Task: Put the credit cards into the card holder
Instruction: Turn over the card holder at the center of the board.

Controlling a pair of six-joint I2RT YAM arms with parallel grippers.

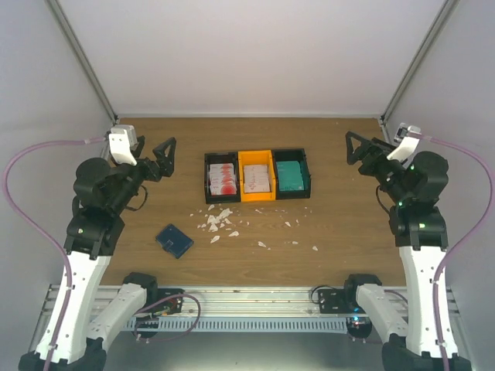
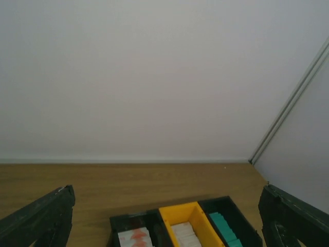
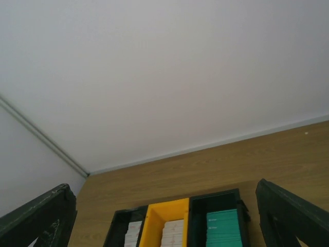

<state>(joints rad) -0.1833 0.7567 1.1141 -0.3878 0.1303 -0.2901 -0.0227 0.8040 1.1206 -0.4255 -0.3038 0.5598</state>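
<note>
1. Stacks of thin plastic credit cards [image 1: 291, 176] fill the orange plastic bin [image 1: 255, 154] and flanking black bins [image 1: 221, 157].
2. Navy-blue folding card holder [image 1: 174, 240] lies near-left of that bin.
3. Left gripper [image 1: 165, 157] and right gripper [image 1: 354, 147] flank the bin, fingers apart, empty.

The credit cards [image 1: 257, 178] sit in 3 lots, 1 to each of a row of 3 bins [image 1: 256, 154] at the far middle of the table [image 1: 348, 224]. The white cards with red print [image 1: 223, 179] fill the left black bin. The white cards with pink print [image 1: 257, 176] fill the orange middle one, and the teal cards [image 1: 290, 176] the right black one. The card holder [image 1: 174, 240] is dark navy and folded shut. It lies flat on the table, turned diagonally, well apart from the bins, nearer and to their left.
</note>
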